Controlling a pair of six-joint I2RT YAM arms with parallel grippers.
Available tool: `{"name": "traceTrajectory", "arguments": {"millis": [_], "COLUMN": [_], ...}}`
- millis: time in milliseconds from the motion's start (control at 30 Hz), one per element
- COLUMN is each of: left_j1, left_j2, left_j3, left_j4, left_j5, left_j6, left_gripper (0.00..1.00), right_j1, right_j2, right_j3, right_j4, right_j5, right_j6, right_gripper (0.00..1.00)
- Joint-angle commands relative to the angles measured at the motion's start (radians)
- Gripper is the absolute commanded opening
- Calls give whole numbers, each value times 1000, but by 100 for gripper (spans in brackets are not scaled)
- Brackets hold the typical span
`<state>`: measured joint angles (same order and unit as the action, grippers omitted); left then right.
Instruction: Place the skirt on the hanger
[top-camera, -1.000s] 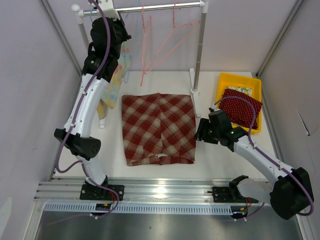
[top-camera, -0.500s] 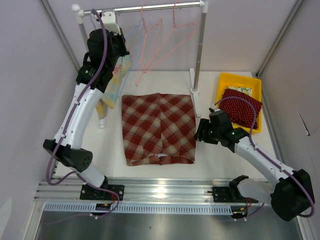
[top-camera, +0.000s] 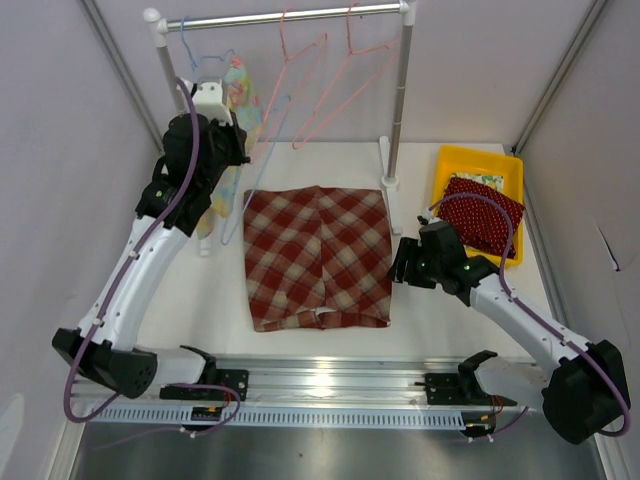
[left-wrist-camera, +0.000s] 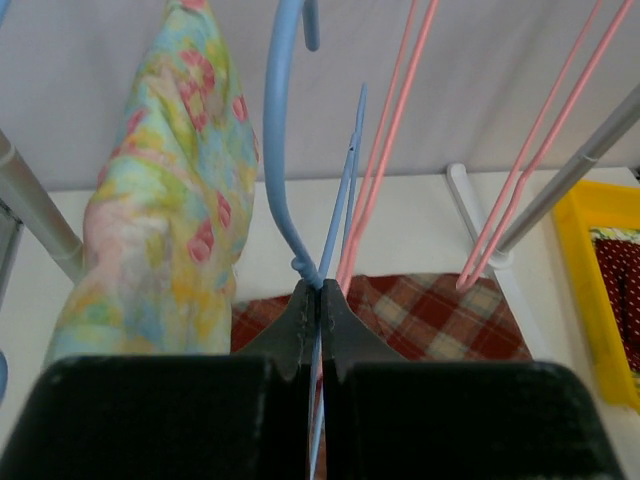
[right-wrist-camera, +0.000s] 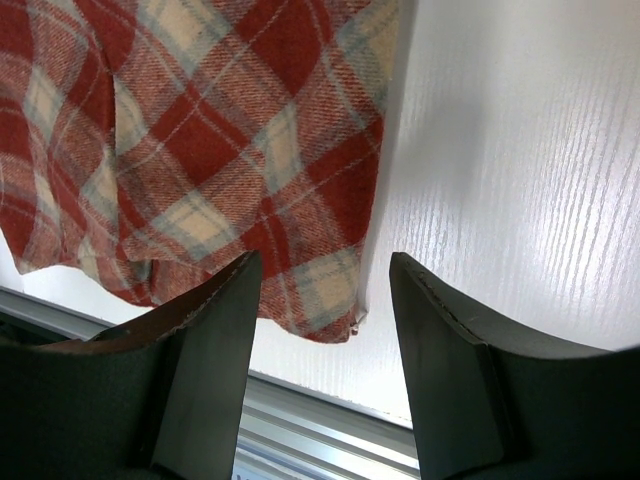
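The red plaid skirt (top-camera: 318, 255) lies flat in the middle of the white table. My left gripper (top-camera: 240, 152) is raised over its far left corner and is shut on the neck of a thin blue hanger (top-camera: 257, 170). In the left wrist view the blue hanger (left-wrist-camera: 275, 150) rises from the shut left gripper (left-wrist-camera: 320, 292), its hook free of the rail, with the skirt (left-wrist-camera: 440, 315) below. My right gripper (top-camera: 400, 262) stands open at the skirt's right edge. In the right wrist view the right gripper (right-wrist-camera: 325, 275) straddles the hem corner of the skirt (right-wrist-camera: 200, 130) without touching it.
A clothes rack's rail (top-camera: 290, 15) crosses the back, with pink hangers (top-camera: 330, 90) and a floral garment (top-camera: 235, 100) hanging from it. Its right post (top-camera: 400, 100) stands by the skirt's far right corner. A yellow tray (top-camera: 480, 160) at the right holds a red dotted cloth (top-camera: 485, 215).
My left arm has come down and forward from the rail, bringing the blue hanger with it toward the skirt. The right arm and the skirt have not moved.
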<state>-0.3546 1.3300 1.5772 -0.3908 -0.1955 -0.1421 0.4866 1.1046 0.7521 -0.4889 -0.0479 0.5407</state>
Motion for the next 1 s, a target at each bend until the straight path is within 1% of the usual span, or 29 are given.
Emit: {"name": "traceTrajectory", "arguments": {"millis": [0, 33, 133, 300, 433, 667, 733, 800, 833, 867, 967], "left_j1": [5, 5, 5, 5, 5, -10, -44, -104, -130, -183, -263], "left_j2": [-107, -123, -187, -247, -278, -417, -468, -501, -509, -515, -534], "left_j3": [-84, -156, -264, -377, -462, -654, -724, -770, -793, -816, -868], "left_j4": [44, 47, 69, 78, 81, 122, 153, 178, 182, 188, 205], "left_j5": [39, 31, 22, 24, 51, 154, 188, 215, 209, 203, 211], "left_j6": [-53, -56, -71, -111, -128, -214, -244, -261, -275, -280, -300], "left_gripper": [0, 0, 0, 0, 0, 0, 0, 0, 0, 0, 0], "right_j1": [-3, -5, -6, -6, -9, -8, -5, 0, 3, 13, 29], "right_j2": [-31, -34, -34, -25, -20, -78, -91, -112, -120, -133, -150], "right_j3": [16, 23, 36, 53, 61, 82, 99, 113, 128, 136, 167], "right_j4": [13, 12, 0, -16, -27, -85, -102, -131, -152, -164, -207], "right_j5": [-4, -1, 0, 6, 5, 11, -1, -9, -7, -6, 8], "right_j6": [-31, -34, -47, -62, -68, -79, -82, -88, -90, -91, -97], "right_gripper": [60, 60, 60, 60, 60, 60, 60, 59, 59, 59, 59]}}
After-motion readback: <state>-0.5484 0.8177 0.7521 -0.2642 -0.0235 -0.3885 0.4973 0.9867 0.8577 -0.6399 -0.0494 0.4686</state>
